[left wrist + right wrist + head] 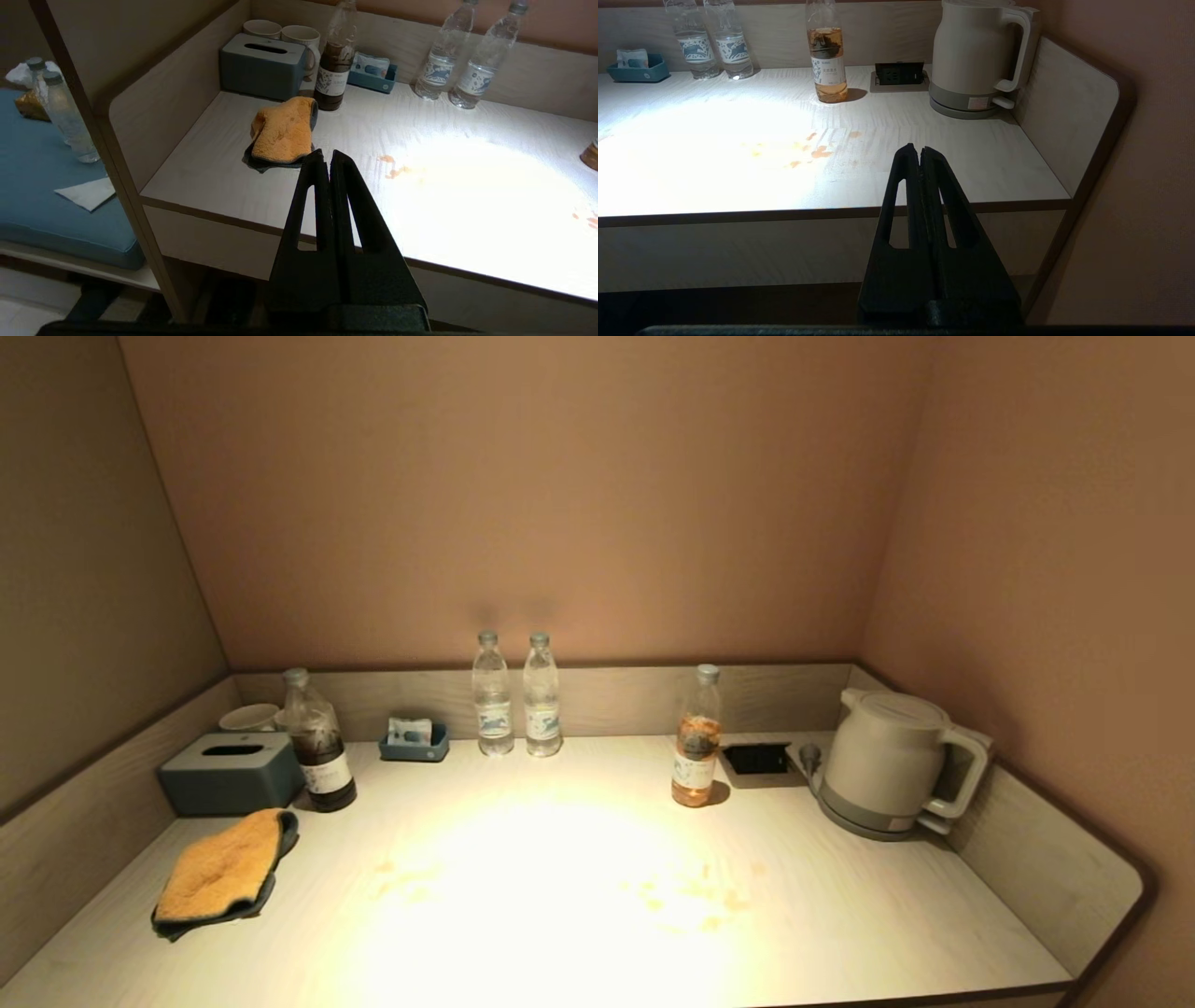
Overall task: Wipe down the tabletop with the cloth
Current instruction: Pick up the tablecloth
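Orange microfibre, the cloth (224, 873) lies crumpled and untouched on the surface (840, 905), directly in front of the blue-grey tissue box (231, 772), which serves as the landmark here. A dark drink bottle (319, 744) stands touching or just beside the box's right corner, very near the cloth's far edge. Farther right of the box, orange stains (695, 891) and a fainter patch (403, 877) mark the lit middle of the surface, well apart from the cloth. Past them stand an amber bottle (696, 737) and a kettle (887, 761), with two water bottles (515, 695) along the back rim. Both arms hang above the level of the front edge: the left claw (327, 156) is clenched on nothing, aimed toward the cloth, and the right claw (917, 150) is likewise clenched and empty, on the kettle side. Nothing has been wiped, so grasping the cloth looks like the step in hand. The risk is a reach that overshoots and topples the dark bottle. A pinch on only the top fold could let the cloth trail, and wide sweeps near the stains could clip the amber bottle.
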### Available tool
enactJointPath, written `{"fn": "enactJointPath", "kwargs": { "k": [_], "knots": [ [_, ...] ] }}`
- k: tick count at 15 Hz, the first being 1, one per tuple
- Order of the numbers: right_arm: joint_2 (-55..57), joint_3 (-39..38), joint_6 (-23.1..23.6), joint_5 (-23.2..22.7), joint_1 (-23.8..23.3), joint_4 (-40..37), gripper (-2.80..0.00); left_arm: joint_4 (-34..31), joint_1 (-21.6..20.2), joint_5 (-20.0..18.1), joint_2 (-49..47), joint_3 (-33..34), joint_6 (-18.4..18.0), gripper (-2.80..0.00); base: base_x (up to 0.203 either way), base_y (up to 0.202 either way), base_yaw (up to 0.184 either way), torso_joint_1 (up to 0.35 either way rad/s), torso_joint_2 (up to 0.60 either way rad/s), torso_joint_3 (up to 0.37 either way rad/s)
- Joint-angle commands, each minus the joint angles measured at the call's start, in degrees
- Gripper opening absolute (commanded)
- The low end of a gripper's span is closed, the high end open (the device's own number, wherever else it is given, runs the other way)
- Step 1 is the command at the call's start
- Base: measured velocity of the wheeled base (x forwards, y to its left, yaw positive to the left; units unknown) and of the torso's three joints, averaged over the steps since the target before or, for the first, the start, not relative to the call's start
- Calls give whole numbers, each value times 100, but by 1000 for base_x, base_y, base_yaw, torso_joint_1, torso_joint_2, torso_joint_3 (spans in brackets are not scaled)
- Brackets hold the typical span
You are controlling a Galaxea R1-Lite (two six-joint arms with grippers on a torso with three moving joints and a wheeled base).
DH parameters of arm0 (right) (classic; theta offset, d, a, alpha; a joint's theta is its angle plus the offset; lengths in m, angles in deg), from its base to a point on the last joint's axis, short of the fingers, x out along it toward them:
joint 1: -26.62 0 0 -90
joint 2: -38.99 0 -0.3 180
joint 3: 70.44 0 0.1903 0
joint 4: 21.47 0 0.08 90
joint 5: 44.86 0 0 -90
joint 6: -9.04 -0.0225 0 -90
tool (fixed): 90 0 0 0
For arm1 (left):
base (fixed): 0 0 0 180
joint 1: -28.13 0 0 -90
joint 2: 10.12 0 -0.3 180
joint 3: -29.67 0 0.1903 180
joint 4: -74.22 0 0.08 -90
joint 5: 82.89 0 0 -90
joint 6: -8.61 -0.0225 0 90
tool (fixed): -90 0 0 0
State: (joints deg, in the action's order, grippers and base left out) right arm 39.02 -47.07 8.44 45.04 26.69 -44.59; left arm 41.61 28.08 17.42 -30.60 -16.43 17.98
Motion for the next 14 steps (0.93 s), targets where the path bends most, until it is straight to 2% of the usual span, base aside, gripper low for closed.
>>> {"fn": "enactJointPath", "kwargs": {
  "k": [1, 3, 5, 8, 9, 12, 14],
  "knots": [
    [-2, 0, -2, 1, 1, 11, -280, 0, -14, 146, -1598, -596, 225, -280, 0, 0, 0, 0, 0, 0],
    [-2, 0, -2, 1, 1, 2, -280, 25, -52, 242, -2641, -991, 546, -280, 0, 0, 0, 0, 0, 0],
    [-2, 0, -2, 1, 1, 2, -280, 41, -194, 268, -3275, -1375, 809, -280, 0, 0, 0, 0, 0, 0],
    [-2, 0, -2, 1, 1, 2, -280, 28, -880, -129, -5120, -2060, 976, -280, 0, 0, 0, 0, 0, 0],
    [-2, 0, -2, 1, 1, 2, -280, 14, -1200, -369, -5660, -2336, 1003, -280, 0, 0, 0, 0, 0, 0],
    [-2, 0, -2, 1, 1, 2, -280, -15, -2347, -1854, -6842, -3121, 734, -280, 0, 0, 0, 0, 0, 0],
    [-2, 0, -2, 1, 1, 2, -280, 8, -2711, -2530, -7452, -3382, 400, -280, 0, 0, 0, 0, 0, 0]
  ]
}}
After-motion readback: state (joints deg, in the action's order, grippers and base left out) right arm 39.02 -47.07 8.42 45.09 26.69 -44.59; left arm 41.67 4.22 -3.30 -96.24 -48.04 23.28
